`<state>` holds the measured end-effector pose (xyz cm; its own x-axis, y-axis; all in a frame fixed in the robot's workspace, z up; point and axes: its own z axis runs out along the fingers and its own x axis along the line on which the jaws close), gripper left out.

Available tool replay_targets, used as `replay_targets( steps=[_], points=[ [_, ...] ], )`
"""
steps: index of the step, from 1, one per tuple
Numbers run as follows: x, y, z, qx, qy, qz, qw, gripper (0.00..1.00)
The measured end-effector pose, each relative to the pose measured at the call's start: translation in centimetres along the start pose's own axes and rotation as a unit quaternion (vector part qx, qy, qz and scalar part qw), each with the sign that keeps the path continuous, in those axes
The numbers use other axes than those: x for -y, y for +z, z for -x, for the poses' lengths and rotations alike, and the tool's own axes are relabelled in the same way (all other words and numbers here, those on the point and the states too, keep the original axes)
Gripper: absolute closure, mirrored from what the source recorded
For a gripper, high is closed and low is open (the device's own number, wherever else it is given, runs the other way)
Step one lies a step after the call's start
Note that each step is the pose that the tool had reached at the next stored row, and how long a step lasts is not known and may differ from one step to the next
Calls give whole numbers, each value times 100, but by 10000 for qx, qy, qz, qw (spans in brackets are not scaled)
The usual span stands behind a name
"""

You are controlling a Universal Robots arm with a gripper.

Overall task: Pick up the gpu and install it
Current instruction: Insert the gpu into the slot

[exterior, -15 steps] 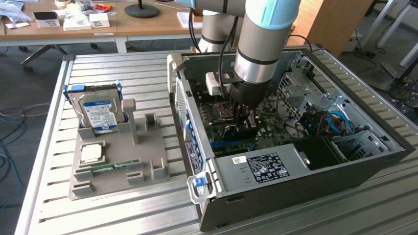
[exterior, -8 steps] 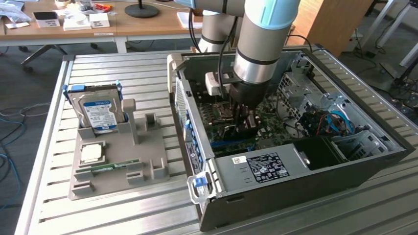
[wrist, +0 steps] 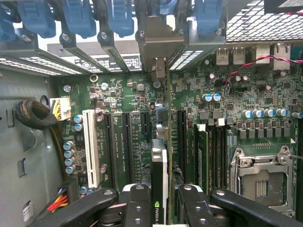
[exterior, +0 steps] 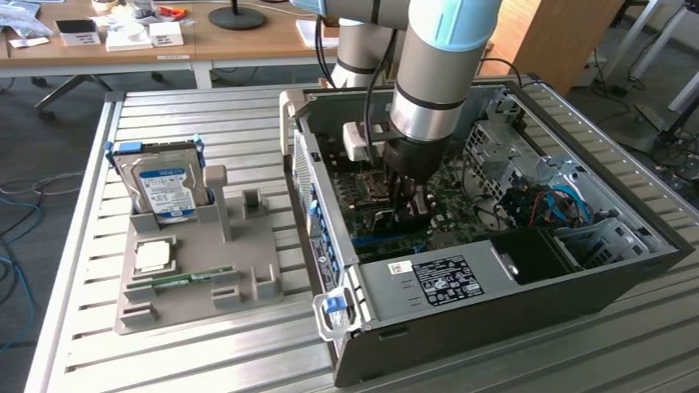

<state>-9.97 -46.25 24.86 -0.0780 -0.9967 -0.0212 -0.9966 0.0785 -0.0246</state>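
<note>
Bench (exterior: pixel 186 360): a slatted metal top; it carries the open computer case and, at nine o'clock from the case, a grey holder.
Computer case (exterior: pixel 611 270): it lies on its side with the panel off, so the motherboard (wrist: pixel 118 94) faces up to the arm.
Grey holder (exterior: pixel 196 286): the hard drive (exterior: pixel 166 192) with the blue-white label stands in it, a processor (exterior: pixel 151 255) lies flat, and the memory stick (exterior: pixel 191 277) lies near it.
End effector (wrist: pixel 161 196): it is inside the case, half closed, and it grips the gpu from both sides.
Gpu (wrist: pixel 160 170): it stands on its edge between the fingers (wrist: pixel 135 201), over the slots (wrist: pixel 127 142) of the motherboard; its metal bracket (wrist: pixel 161 40) points to the rear openings at twelve o'clock.
Step in hand: seating the card, as I judge.
To do it well: keep the card upright and parallel to the slot, line the bracket with its opening, press straight down, without tilting.
</note>
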Motion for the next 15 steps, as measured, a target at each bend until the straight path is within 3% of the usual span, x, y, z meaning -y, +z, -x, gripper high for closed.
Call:
replay_targets(
  steps=[15],
  points=[
    [0, 9, -1, 22, 0, 2, 10000, 73]
  ],
)
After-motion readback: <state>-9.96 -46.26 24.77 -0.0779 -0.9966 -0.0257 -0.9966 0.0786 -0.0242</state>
